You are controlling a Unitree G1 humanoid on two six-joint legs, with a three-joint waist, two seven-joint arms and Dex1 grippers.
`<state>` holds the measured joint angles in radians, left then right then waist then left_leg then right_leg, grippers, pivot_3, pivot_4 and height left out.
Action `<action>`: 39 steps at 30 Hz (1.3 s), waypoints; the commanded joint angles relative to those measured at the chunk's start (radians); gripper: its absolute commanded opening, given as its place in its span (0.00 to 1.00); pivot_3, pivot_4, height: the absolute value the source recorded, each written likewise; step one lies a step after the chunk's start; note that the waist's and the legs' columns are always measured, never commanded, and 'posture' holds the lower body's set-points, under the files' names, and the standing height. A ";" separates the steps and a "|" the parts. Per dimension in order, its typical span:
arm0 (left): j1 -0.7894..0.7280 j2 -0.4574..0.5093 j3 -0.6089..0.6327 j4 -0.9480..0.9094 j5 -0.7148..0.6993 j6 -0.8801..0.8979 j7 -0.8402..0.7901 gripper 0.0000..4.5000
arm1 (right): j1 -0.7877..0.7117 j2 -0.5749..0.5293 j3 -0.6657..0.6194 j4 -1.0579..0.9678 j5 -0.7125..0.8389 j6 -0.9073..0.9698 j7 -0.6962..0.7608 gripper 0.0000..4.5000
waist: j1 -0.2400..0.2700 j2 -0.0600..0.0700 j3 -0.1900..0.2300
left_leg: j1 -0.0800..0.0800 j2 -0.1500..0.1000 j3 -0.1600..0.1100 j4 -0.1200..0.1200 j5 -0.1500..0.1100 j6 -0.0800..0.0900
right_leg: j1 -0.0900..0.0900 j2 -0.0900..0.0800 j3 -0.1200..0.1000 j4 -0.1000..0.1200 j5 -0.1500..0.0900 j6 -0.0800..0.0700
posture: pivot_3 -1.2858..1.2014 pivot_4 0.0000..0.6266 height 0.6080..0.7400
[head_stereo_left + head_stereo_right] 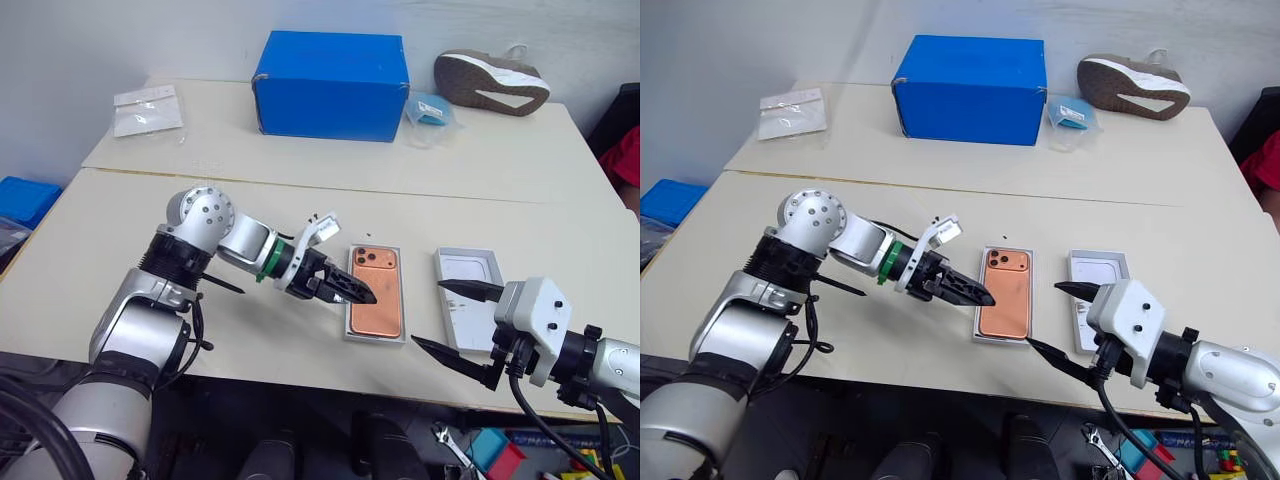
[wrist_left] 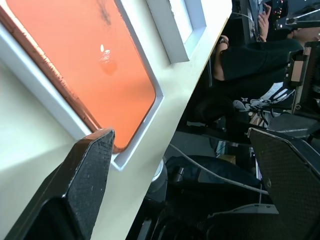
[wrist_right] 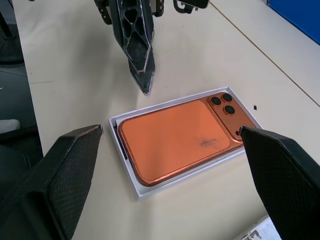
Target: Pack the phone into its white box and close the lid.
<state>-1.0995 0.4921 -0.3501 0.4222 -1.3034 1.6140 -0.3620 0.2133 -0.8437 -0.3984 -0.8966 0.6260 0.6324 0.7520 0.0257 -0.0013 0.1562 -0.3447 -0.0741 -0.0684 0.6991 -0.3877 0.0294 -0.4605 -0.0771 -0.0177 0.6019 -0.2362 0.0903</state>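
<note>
Lying face down in the white box, your phone sits near the worktop's front edge, roughly midway along it, camera block toward the back edge. The box's white rim frames the phone on all sides. Just to the right of it, also close to the front edge, the lid lies open side up, apart from the box.

Your left gripper hovers at the phone's left side, its black fingers spread apart and holding nothing; the tips point across toward the phone. Your right gripper hangs over the front edge by the lid, its fingers also wide apart and empty, one tip above the lid and the other still short of the worktop's edge.

Toward the back of the worktop you have a big blue box, a shoe sole up near the back right corner, a small blue packet between them, and a clear plastic bag near the back left corner.
</note>
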 commanded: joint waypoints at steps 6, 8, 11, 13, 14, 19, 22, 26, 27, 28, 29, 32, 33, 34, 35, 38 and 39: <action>-0.022 0.028 0.058 -0.094 0.122 -0.031 -0.140 1.00 | 0.001 -0.006 -0.006 -0.006 0.003 -0.019 0.004 1.00 | 0.000 0.000 0.000 | 0.000 0.000 0.000 0.000 0.000 0.000 | 0.000 0.000 0.000 0.000 0.000 0.000 | 0.52 0.24 1.00; 0.008 0.047 0.038 -0.166 0.194 -0.120 -0.224 1.00 | -0.001 -0.009 -0.005 -0.002 0.002 -0.019 0.007 1.00 | 0.000 0.000 0.000 | 0.000 0.000 0.000 0.000 0.000 0.000 | 0.000 0.000 0.000 0.000 0.000 0.000 | 0.52 0.24 1.00; 0.089 0.081 -0.017 -0.301 0.371 -0.407 -0.387 0.91 | 0.000 -0.012 -0.009 0.005 0.005 -0.014 0.013 1.00 | -0.002 0.000 0.000 | 0.000 0.000 0.000 -0.001 0.000 0.000 | 0.000 0.000 0.000 -0.001 0.000 0.000 | 0.52 0.24 1.00; 0.114 0.090 -0.042 -0.324 0.445 -0.488 -0.455 0.79 | 0.001 -0.013 -0.008 0.008 0.005 -0.015 0.014 1.00 | 0.001 0.000 0.000 | 0.001 0.001 0.001 -0.001 0.000 0.000 | 0.001 0.000 0.000 -0.001 0.000 0.000 | 0.52 0.24 1.00; 0.140 0.110 -0.080 -0.354 0.523 -0.592 -0.514 0.72 | 0.001 -0.008 -0.004 0.010 0.009 -0.011 0.010 1.00 | 0.001 0.000 0.000 | 0.001 0.001 0.001 -0.001 0.000 0.000 | 0.001 0.000 0.000 -0.002 0.000 0.000 | 0.52 0.24 1.00; 0.233 0.135 -0.126 -0.407 0.741 -0.915 -0.677 0.35 | -0.015 -0.003 0.022 0.031 0.010 -0.001 -0.007 1.00 | 0.001 0.000 0.000 | 0.000 0.001 0.001 -0.001 0.000 0.000 | 0.001 0.000 0.000 -0.002 0.000 0.000 | 0.52 0.24 1.00; 0.249 0.101 -0.121 -0.378 0.825 -1.008 -0.684 0.13 | -0.075 0.000 0.093 0.074 -0.014 0.006 -0.032 0.85 | 0.001 0.000 0.000 | 0.000 0.000 0.001 0.000 0.000 0.001 | 0.001 0.000 0.000 -0.004 0.000 0.000 | 0.52 0.24 1.00; 0.257 0.050 -0.143 -0.320 0.944 -1.133 -0.707 0.00 | -0.212 0.023 0.238 0.156 -0.061 0.021 -0.070 0.55 | -0.002 0.000 0.000 | 0.000 0.000 0.001 0.000 0.001 0.002 | 0.001 0.000 0.000 -0.005 0.000 0.000 | 0.52 0.24 1.00; 0.255 0.033 -0.148 -0.304 0.964 -1.148 -0.712 0.00 | -0.245 0.029 0.274 0.178 -0.075 0.024 -0.073 0.45 | -0.002 0.000 0.000 | 0.000 0.000 0.001 0.000 0.001 0.002 | 0.001 0.000 0.000 -0.005 0.000 0.000 | 0.52 0.24 1.00; 0.254 0.018 -0.148 -0.290 0.981 -1.159 -0.718 0.00 | -0.265 0.032 0.296 0.193 -0.086 0.025 -0.072 0.37 | -0.001 0.000 0.000 | 0.000 0.000 0.002 0.000 0.001 0.002 | 0.001 0.000 0.000 -0.005 0.000 0.000 | 0.52 0.24 1.00; 0.253 0.008 -0.145 -0.280 0.995 -1.167 -0.725 0.00 | -0.276 0.033 0.307 0.201 -0.092 0.025 -0.070 0.31 | 0.000 0.000 0.000 | 0.000 0.000 0.002 0.000 0.001 0.002 | 0.000 0.000 0.000 -0.005 0.000 0.000 | 0.52 0.24 1.00; 0.240 -0.055 -0.168 -0.197 1.079 -1.217 -0.709 0.00 | -0.339 0.035 0.446 0.286 -0.165 0.021 -0.046 0.07 | 0.000 0.000 0.000 | -0.001 0.000 0.001 0.000 0.001 0.003 | 0.000 0.000 0.000 -0.002 0.000 0.000 | 0.52 0.24 1.00; 0.236 -0.072 -0.173 -0.172 1.103 -1.228 -0.705 0.00 | -0.357 0.042 0.483 0.315 -0.191 0.018 -0.048 0.01 | 0.001 0.000 0.000 | -0.002 0.000 0.001 0.000 0.001 0.003 | 0.000 0.000 -0.001 -0.002 0.000 0.000 | 0.52 0.24 1.00; 0.233 -0.086 -0.174 -0.151 1.125 -1.237 -0.699 0.00 | -0.369 0.048 0.510 0.340 -0.213 0.017 -0.053 0.01 | 0.001 0.000 0.000 | -0.002 -0.001 0.001 0.000 0.001 0.004 | 0.000 0.000 -0.001 -0.002 0.000 0.000 | 0.52 0.24 1.00; 0.231 -0.100 -0.175 -0.130 1.145 -1.241 -0.692 0.00 | -0.380 0.051 0.539 0.365 -0.241 0.015 -0.057 0.01 | 0.002 0.000 0.000 | -0.003 -0.001 0.001 0.000 0.001 0.004 | 0.000 -0.001 -0.001 -0.003 0.000 0.000 | 0.52 0.24 1.00; 0.229 -0.125 -0.171 -0.087 1.188 -1.241 -0.677 0.00 | -0.383 0.051 0.590 0.412 -0.297 0.010 -0.053 0.01 | 0.001 0.000 -0.001 | -0.005 -0.001 0.001 0.001 0.001 0.004 | -0.002 -0.001 -0.001 -0.003 0.001 0.001 | 0.52 0.24 1.00; 0.232 -0.127 -0.171 -0.081 1.200 -1.246 -0.680 0.00 | -0.377 0.052 0.592 0.418 -0.304 0.010 -0.055 0.01 | 0.001 -0.001 -0.002 | -0.005 -0.001 0.001 0.002 0.001 0.004 | -0.002 -0.001 -0.001 -0.003 0.001 0.002 | 0.52 0.24 1.00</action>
<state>-0.8677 0.3625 -0.5221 0.3273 -0.1367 0.3726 -1.0471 -0.1769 -0.7897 0.1837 -0.4942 0.3513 0.6414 0.6988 0.0268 -0.0023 0.1546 -0.3496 -0.0750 -0.0674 0.7008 -0.3864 0.0338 -0.4619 -0.0779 -0.0189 0.5984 -0.2348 0.0926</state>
